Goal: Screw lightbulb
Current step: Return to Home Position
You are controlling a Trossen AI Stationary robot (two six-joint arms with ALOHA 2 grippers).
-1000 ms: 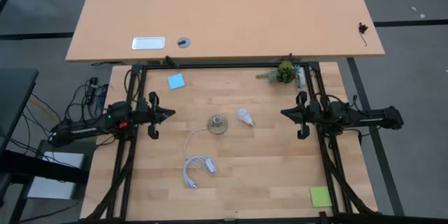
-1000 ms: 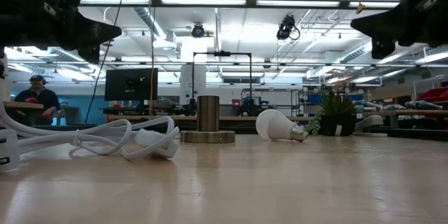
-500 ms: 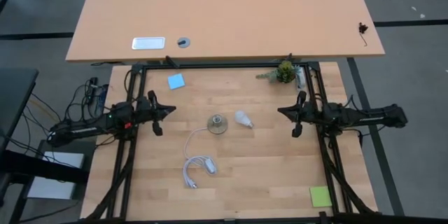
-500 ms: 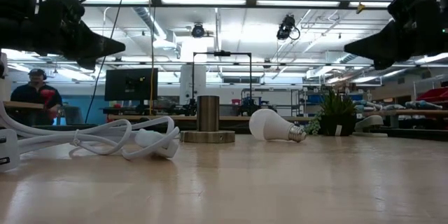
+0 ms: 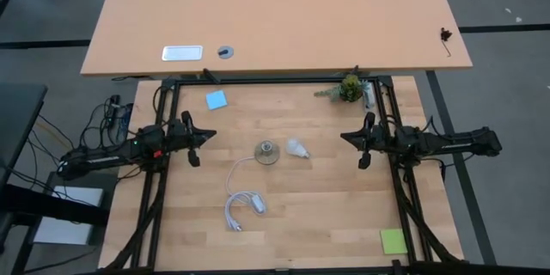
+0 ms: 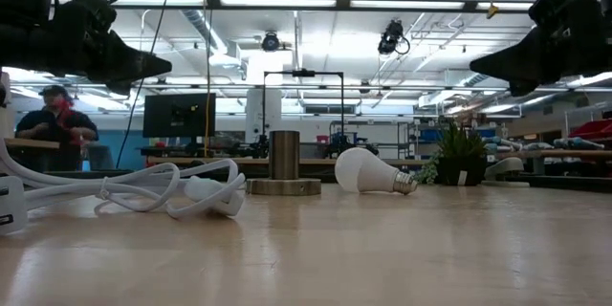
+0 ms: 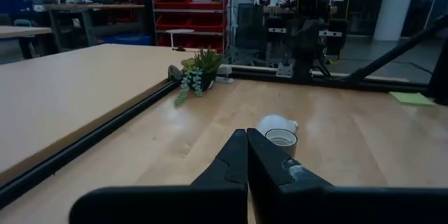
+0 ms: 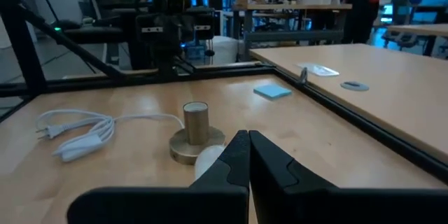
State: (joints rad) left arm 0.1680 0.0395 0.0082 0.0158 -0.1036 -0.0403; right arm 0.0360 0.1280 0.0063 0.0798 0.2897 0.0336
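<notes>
Lightbulb (image 5: 297, 147) lies on its side near the centre of the high view, just right of the lamp socket (image 5: 267, 152), well apart from both arms; left gripper (image 5: 210, 135) hangs at centre left, fingers pressed together, empty; right gripper (image 5: 344, 136) at centre right, likewise closed on nothing.
</notes>
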